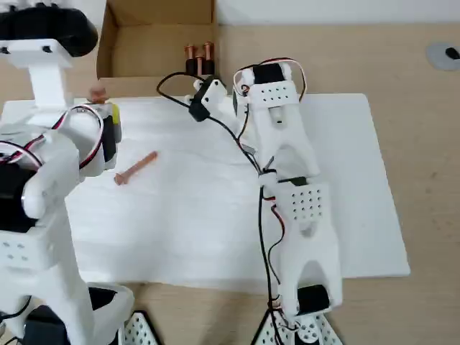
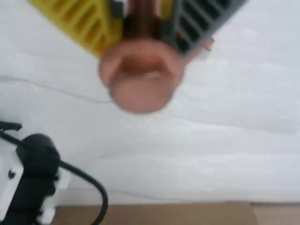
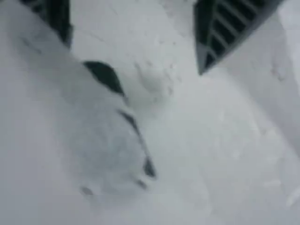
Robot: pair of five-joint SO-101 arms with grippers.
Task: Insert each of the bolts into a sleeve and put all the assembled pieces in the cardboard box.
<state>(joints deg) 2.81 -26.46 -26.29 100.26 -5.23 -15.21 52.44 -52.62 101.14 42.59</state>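
My left gripper (image 1: 108,109) is shut on a copper bolt (image 2: 140,75), held just above the far left edge of the white foam sheet (image 1: 215,215). In the left wrist view its yellow and grey jaws clamp the shank and the round head faces the camera. A second bolt (image 1: 136,169) lies loose on the sheet, a little nearer than that gripper. Three copper bolts standing in dark sleeves (image 1: 200,59) are at the near right corner of the cardboard box (image 1: 118,43); I cannot tell if they are inside it. My right gripper (image 1: 206,97) (image 3: 136,28) is open over bare foam.
The right arm (image 1: 302,208) stretches up the middle of the sheet, with black cable (image 1: 237,136) trailing beside it. The left arm's white body (image 1: 43,215) stands over the sheet's left edge. Bare wooden table (image 1: 417,144) lies to the right.
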